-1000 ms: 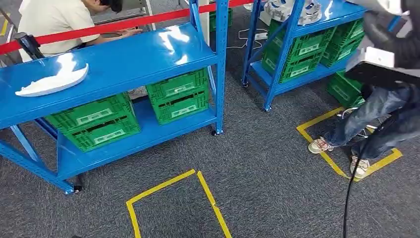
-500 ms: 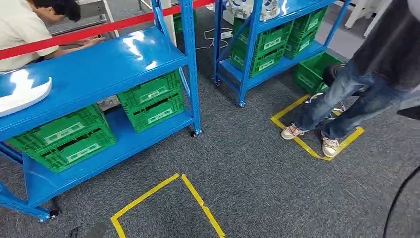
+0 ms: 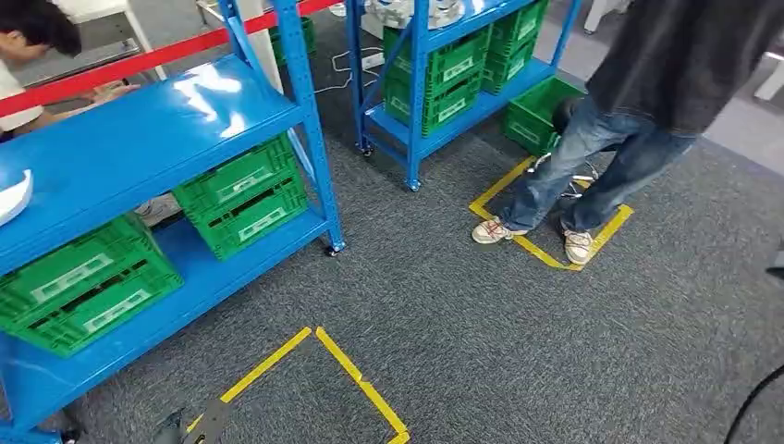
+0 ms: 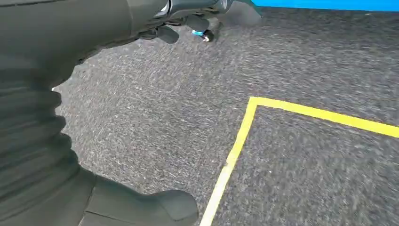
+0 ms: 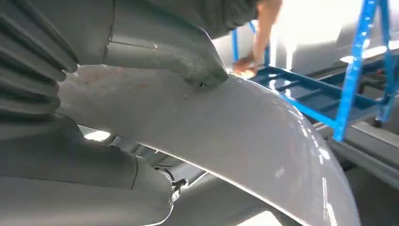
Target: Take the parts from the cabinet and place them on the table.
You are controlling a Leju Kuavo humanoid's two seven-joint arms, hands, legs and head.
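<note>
Carpet (image 3: 481, 324), grey, runs under everything I see from the head camera, and I take the near blue rack (image 3: 139, 129) as my landmark. On its top shelf, at the far left end, the edge of a white part (image 3: 11, 196) pokes in. Behind the rack, beyond a red bar (image 3: 129, 63), a person in a light top (image 3: 28, 42) leans toward it. Green crates (image 3: 242, 194) sit stacked on its lower shelf. In front of the rack, yellow tape (image 3: 351, 370) marks a corner on the carpet. To the right of the rack stands a second blue rack (image 3: 416, 83) carrying more green crates, and further right of that a person in jeans (image 3: 601, 157) stands on another taped square.

My left hand (image 4: 61, 155) hangs over the carpet beside a yellow tape line; the thumb sticks out with nothing in it, though I cannot tell how the fingers lie. My right hand (image 5: 94, 99) is clamped on a curved white part (image 5: 263, 155), thumb pressed on its glossy top.
</note>
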